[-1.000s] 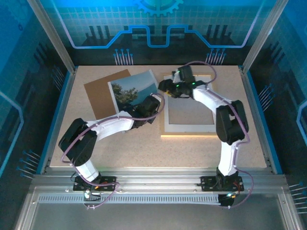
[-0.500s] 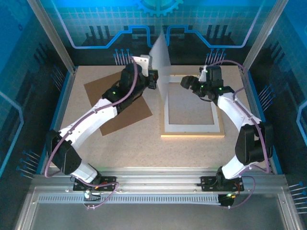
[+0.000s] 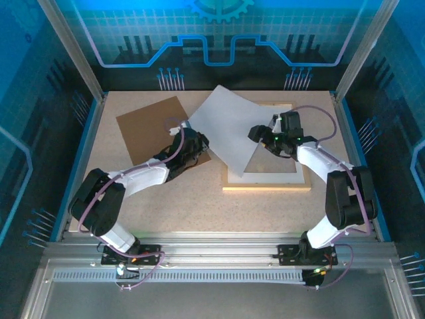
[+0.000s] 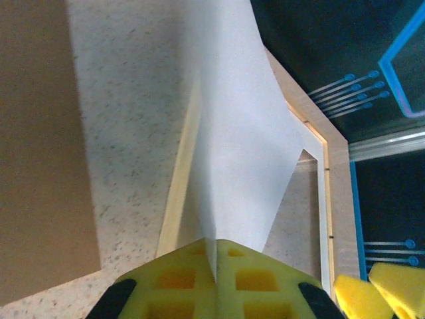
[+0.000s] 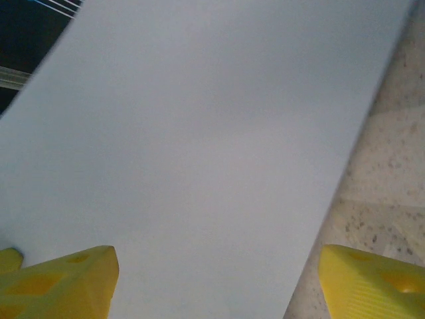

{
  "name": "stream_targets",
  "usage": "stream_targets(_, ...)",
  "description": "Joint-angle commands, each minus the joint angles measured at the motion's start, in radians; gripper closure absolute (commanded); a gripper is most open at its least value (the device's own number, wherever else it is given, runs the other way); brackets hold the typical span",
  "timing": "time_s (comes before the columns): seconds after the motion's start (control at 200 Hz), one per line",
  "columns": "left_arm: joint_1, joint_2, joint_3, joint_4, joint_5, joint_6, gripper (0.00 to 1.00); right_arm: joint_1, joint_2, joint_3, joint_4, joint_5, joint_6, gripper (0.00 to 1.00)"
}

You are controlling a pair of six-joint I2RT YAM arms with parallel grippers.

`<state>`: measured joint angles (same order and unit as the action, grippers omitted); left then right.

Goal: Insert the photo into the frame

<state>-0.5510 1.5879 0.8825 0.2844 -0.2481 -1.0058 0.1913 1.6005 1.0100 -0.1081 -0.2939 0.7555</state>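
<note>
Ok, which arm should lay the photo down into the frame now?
Left, probably. The left gripper is shut on a corner of the photo, which lies slanted, white back up, across the frame. The right gripper is open above the sheet's right edge, gripping nothing.

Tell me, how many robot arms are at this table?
2. The white jointed left arm stretches from the near left to the flat brown rectangular board; the white right arm bends from the near right over the light wooden rectangular picture frame. None seems hidden.
</note>
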Motion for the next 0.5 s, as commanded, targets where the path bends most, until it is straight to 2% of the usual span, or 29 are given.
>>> stream_targets(0.0,-0.009,-0.062,-0.054,0.088,-0.114,-0.139,1.0,0.042,0.026,-0.031,0.041,0.016,0.041,0.2)
stream_targets(0.17,-0.017,-0.087,-0.11,0.093,-0.134,-0.227,1.0,0.089,0.075,-0.047,0.066,0.067,0.09,0.19)
stream_targets(0.495,-0.018,-0.124,-0.206,0.153,-0.133,-0.392,1.0,0.097,0.147,-0.06,0.158,0.032,0.158,0.18)
